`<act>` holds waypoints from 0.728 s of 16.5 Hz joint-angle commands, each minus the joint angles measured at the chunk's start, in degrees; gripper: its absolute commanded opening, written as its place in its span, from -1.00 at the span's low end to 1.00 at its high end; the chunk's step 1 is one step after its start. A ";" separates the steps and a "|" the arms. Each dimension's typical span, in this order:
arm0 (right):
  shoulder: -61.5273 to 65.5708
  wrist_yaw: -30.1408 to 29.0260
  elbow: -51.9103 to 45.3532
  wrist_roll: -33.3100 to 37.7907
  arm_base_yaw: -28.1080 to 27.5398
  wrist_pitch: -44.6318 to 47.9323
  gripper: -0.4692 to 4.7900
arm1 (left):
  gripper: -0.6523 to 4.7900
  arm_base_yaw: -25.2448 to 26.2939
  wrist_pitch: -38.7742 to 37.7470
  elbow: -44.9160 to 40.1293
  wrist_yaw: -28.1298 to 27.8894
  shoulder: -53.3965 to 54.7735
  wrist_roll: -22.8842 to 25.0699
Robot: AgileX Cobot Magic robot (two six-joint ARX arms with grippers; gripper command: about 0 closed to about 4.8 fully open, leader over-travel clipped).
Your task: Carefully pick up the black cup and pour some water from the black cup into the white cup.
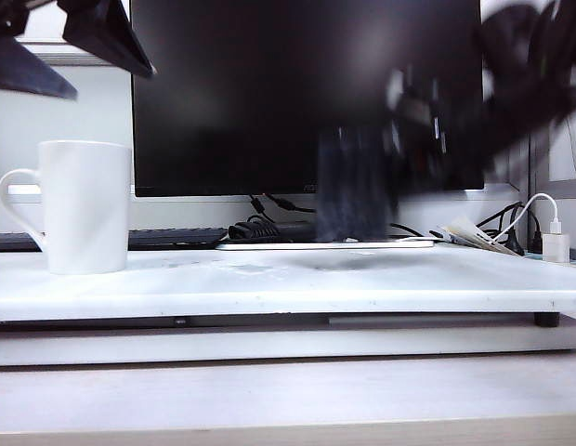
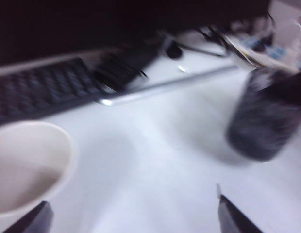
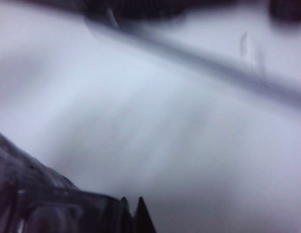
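No text or label is legible anywhere.

The white cup [image 1: 88, 206] stands upright near the left edge of the white board [image 1: 288, 288], its loop handle pointing toward that edge. It is tall, matte, and widens toward the rim; the left wrist view shows its open mouth [image 2: 29, 167]. The black cup [image 1: 355, 184] is dark, translucent and blurred, upright and clear of the board above its back edge, right of the middle, well apart from the white cup. Whether it holds water cannot be told.

The right gripper [image 3: 132, 206], fingers together, holds the black cup's side; the left gripper [image 2: 133, 216], fingers spread, hangs over the white cup.
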 commanded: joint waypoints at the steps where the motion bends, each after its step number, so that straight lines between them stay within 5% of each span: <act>1: -8.68 -0.26 3.50 3.13 1.27 -0.42 -0.85 | 1.00 0.42 1.31 1.77 -3.08 -1.73 2.58; 6: -11.56 6.16 21.05 2.99 6.91 -14.88 -0.85 | 1.00 5.99 -0.72 7.32 -0.96 -3.48 6.03; 12: 5.11 10.03 44.11 2.82 13.27 -29.97 -0.85 | 1.00 26.23 -6.88 8.68 22.80 -3.45 3.82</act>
